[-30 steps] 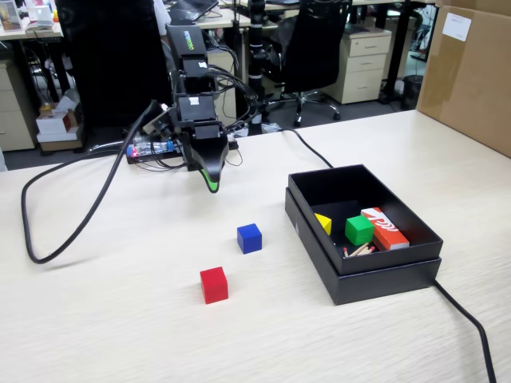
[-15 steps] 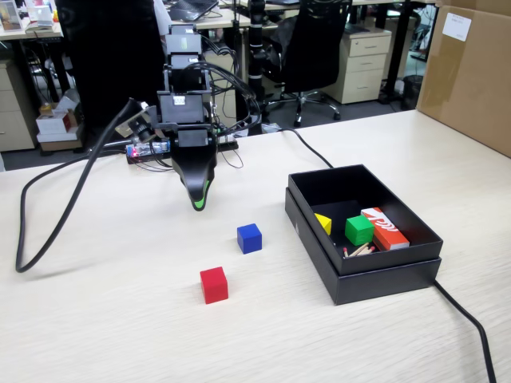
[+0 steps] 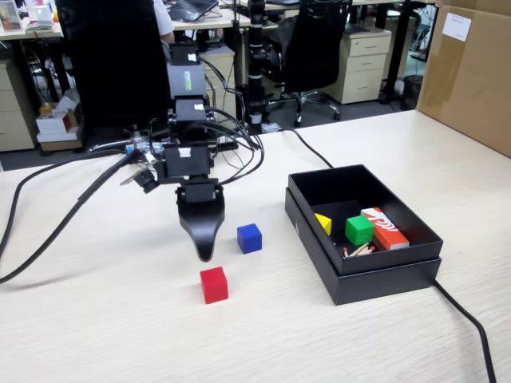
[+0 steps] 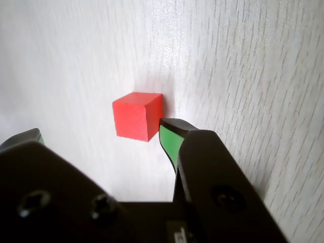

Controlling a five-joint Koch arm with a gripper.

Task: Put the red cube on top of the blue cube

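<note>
Wood-grain table (image 3: 96, 319) fills the lower part of the fixed view, with the arm (image 3: 190, 152) standing left of centre and pointing its gripper (image 3: 204, 251) straight down. The black jaws taper to a tip that hangs just above the table, between the two loose cubes. The red cube (image 3: 214, 285) sits on the table just below and slightly right of that tip, near the lower middle of the frame, and is not gripped. The blue cube (image 3: 249, 238) rests on the table just right of the gripper, a little higher in the frame, apart from the red one.

In the wrist view the red cube (image 4: 136, 115) lies at the centre of the picture, flat on the pale surface. The gripper (image 4: 101, 134) frames it from below: one green-lined finger (image 4: 168, 139) reaches up beside the cube's lower right corner, the other finger (image 4: 25, 137) shows only as a tip at the left edge. The gap between them is clearly wider than the cube, so the claw stands wide and empty.

At the right of the fixed view a black box (image 3: 375, 275) holds a green cube (image 3: 358, 230), a yellow piece (image 3: 323, 223) and a red-orange box (image 3: 385, 228) with white lettering. Black cables (image 3: 48, 231) trail across the table on the left.
</note>
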